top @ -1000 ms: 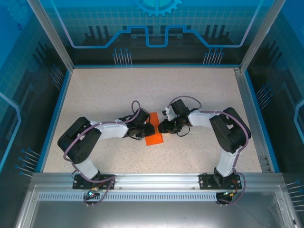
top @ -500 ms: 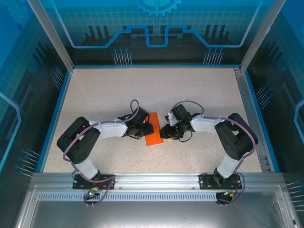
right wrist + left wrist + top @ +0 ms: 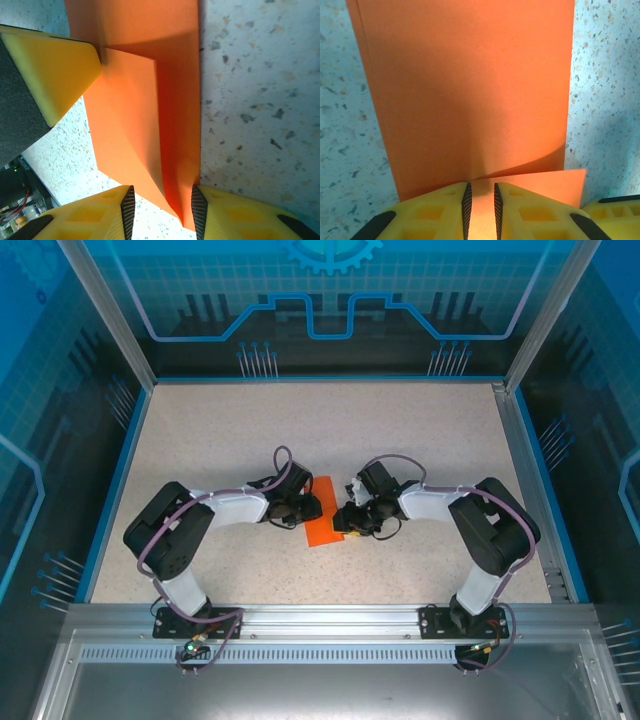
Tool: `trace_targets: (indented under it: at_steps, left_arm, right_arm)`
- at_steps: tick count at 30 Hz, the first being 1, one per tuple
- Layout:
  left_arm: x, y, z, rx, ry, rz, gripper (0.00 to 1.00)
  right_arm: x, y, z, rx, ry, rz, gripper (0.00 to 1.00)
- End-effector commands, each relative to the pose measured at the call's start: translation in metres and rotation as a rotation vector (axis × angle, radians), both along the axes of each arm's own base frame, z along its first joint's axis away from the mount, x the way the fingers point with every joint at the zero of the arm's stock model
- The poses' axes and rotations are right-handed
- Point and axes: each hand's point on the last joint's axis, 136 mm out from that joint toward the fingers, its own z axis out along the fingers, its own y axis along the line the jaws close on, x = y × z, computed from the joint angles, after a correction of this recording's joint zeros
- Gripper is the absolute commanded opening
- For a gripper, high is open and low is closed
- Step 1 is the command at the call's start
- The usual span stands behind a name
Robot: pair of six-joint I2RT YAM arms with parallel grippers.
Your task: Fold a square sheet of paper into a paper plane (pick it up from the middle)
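Observation:
The square sheet of paper (image 3: pixel 322 532) lies folded into a narrow bright orange strip at the table's middle, between both grippers. My left gripper (image 3: pixel 311 510) comes at it from the left. In the left wrist view the paper (image 3: pixel 470 90) lies flat ahead with one flap raised at the lower right, and the left gripper (image 3: pixel 480 186) stands over its near edge, jaws a narrow gap apart. My right gripper (image 3: pixel 344 521) (image 3: pixel 162 192) is open astride a pointed, creased flap of the paper (image 3: pixel 145 100). A left finger (image 3: pixel 50 70) touches the paper's far edge there.
The speckled tabletop (image 3: pixel 420 440) is bounded by a blue rim and metal frame posts (image 3: pixel 520 430). Both arms reach inward from their bases at the near edge, elbows out toward the sides.
The right gripper has slid a little nearer onto the paper's edge, its arm straightening. The left gripper has stayed on the paper, barely shifting.

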Motion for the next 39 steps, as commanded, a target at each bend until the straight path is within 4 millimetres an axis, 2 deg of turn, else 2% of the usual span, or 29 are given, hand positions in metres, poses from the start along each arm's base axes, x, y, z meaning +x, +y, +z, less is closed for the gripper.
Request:
trace_targets:
  at_steps: [1,7,12,16,19,23,31,39]
  left_arm:
    - [-0.001,-0.001,-0.005,0.009,0.021,-0.029,0.22]
    - [-0.001,-0.001,-0.003,0.011,0.022,-0.033,0.22]
    - [-0.003,0.0,-0.003,0.014,0.024,-0.033,0.22]
    - [-0.002,-0.001,-0.001,0.011,0.022,-0.037,0.22]
    - [-0.003,-0.001,-0.001,0.01,0.025,-0.038,0.22]
    - [-0.004,-0.001,-0.001,0.009,0.028,-0.043,0.22]
    - [-0.007,0.001,-0.004,0.016,0.037,-0.044,0.22]
    - [-0.008,0.007,-0.008,0.043,0.044,-0.033,0.22]
  right_arm:
    - [-0.004,-0.009,-0.005,-0.08,-0.004,-0.033,0.39]
    - [-0.009,-0.012,-0.012,-0.123,0.002,-0.034,0.39]
    - [-0.009,-0.012,0.003,-0.128,-0.037,-0.028,0.41]
    - [-0.008,-0.02,-0.003,-0.175,-0.04,-0.038,0.42]
    - [-0.013,-0.01,-0.009,-0.127,-0.007,-0.011,0.41]
    - [-0.018,0.007,-0.005,-0.049,0.004,0.011,0.39]
    - [-0.016,0.011,-0.007,-0.036,0.019,-0.01,0.35]
    - [-0.009,0.023,0.007,0.033,-0.002,-0.015,0.37]
